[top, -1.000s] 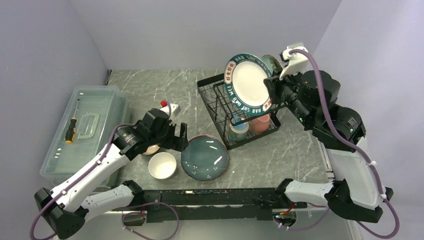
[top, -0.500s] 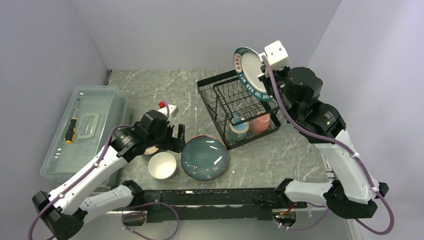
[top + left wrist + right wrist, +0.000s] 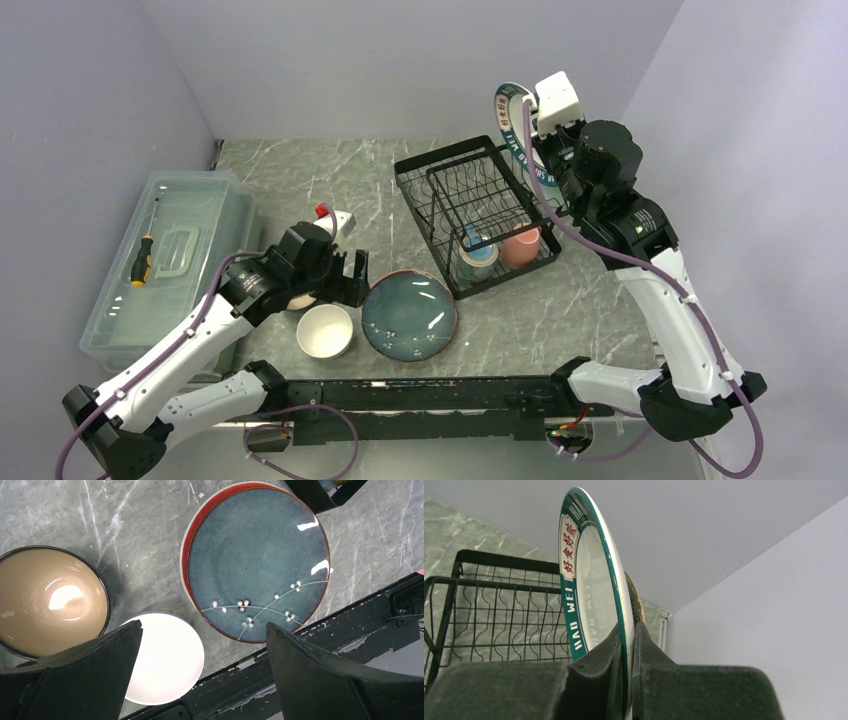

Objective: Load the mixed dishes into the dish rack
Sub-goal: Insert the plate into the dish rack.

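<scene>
You face a bench (image 3: 300,170) topped in grey marble pattern with white veins. Plain pale lilac-grey walls (image 3: 400,60) enclose its left, far and right sides. Lighting is even.

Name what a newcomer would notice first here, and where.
The white plate with a lettered green rim comes first, pinched on edge by the right fingers above the far right corner of the black dish rack. Then the glossy blue flowered plate near the table's front, stacked on a red plate, below the open left fingers.
</scene>
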Tool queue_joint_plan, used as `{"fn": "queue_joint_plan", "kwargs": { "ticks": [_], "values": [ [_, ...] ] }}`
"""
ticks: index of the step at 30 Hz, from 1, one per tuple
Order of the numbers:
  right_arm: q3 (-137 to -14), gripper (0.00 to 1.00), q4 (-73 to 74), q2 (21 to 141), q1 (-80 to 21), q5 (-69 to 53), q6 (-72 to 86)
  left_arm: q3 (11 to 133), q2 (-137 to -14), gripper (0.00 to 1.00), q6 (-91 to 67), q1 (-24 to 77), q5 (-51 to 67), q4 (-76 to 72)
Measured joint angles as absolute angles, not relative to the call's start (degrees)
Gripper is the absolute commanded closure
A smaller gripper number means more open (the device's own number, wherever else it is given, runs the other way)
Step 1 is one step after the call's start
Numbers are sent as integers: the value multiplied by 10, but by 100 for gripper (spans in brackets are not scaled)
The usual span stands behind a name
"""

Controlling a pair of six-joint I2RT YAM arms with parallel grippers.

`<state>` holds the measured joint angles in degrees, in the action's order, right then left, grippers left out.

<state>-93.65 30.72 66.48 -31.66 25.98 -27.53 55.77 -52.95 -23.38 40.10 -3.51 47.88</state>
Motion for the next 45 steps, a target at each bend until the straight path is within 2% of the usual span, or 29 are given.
{"fn": "queue_joint_plan", "kwargs": {
  "ticks": [13, 45],
  "values": [
    [-875, 100, 282, 678, -259, 184, -266, 556, -529, 1, -234, 401, -36, 479],
    [-802, 100, 222, 678, -253, 195, -238, 556, -526, 1, -234, 401, -37, 479]
  ]
}}
